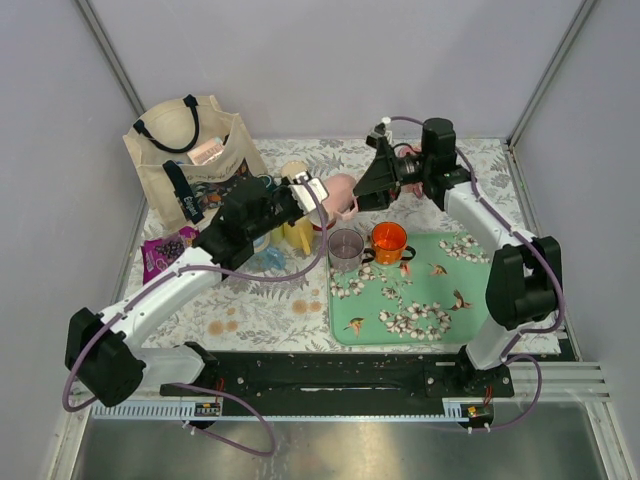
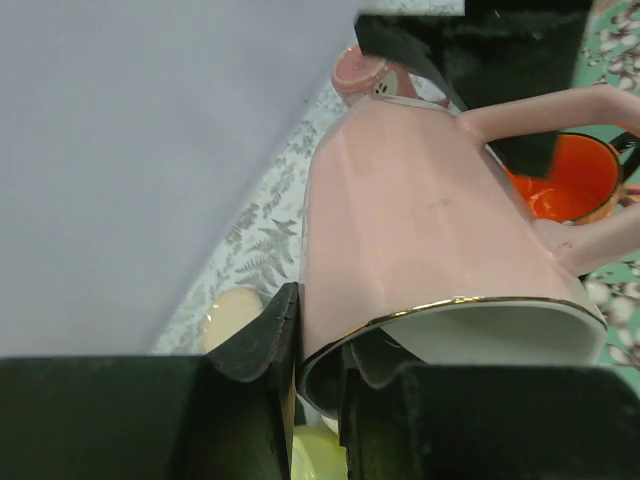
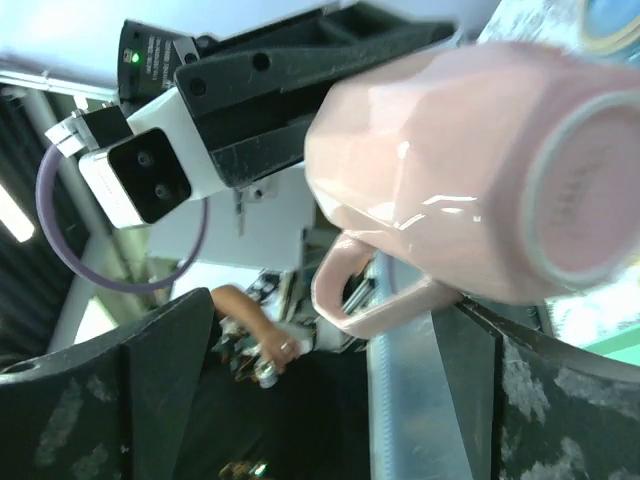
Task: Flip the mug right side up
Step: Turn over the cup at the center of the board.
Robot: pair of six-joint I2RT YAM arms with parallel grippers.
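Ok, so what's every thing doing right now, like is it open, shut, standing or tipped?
Pink ceramic mug, held in the air, lying on its side.
Left gripper, jaws shut on the mug's rim.
Right gripper, jaws open around the mug.
Orange cup, upright on the green floral tray.
Clear tumbler, upright.
Canvas tote bag, standing, top open.

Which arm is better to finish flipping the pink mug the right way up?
Left. Its gripper pinches the mug by the rim, one finger inside and one outside. The right gripper is open near the mug's base, gripping nothing.
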